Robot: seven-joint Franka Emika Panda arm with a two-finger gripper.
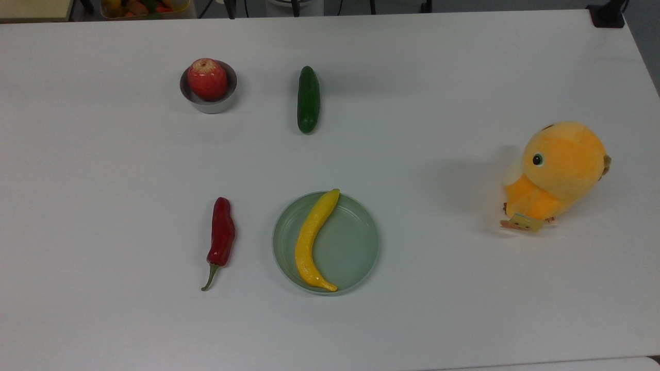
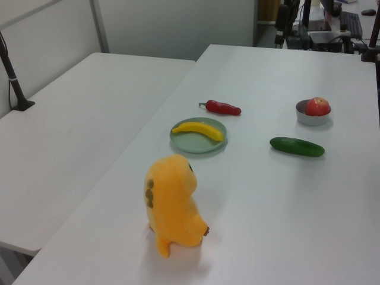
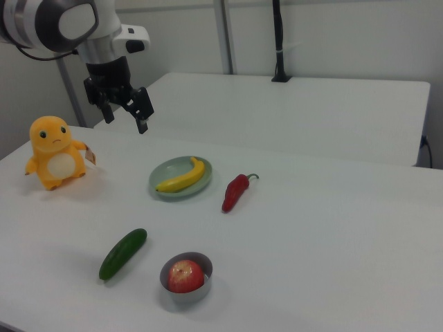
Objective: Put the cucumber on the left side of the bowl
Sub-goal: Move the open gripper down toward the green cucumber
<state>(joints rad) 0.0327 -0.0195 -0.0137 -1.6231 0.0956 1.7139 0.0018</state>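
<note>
Your gripper (image 3: 125, 108) hangs open and empty, high above the table (image 1: 464, 309). The cucumber (image 1: 308, 100) lies on the top view's right of the bowl (image 1: 208, 104), apart from it. Carry it low and you may knock the bowl, spilling its apple (image 1: 207, 78).

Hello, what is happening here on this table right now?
Nothing is being handled yet. The robot's tool hangs open above the table, holding nothing. The cucumber lies alone on the table, to the top view's right of the bowl, which holds an apple. A banana rests in a green dish, with a red chili beside it and an orange plush toy further off.
</note>
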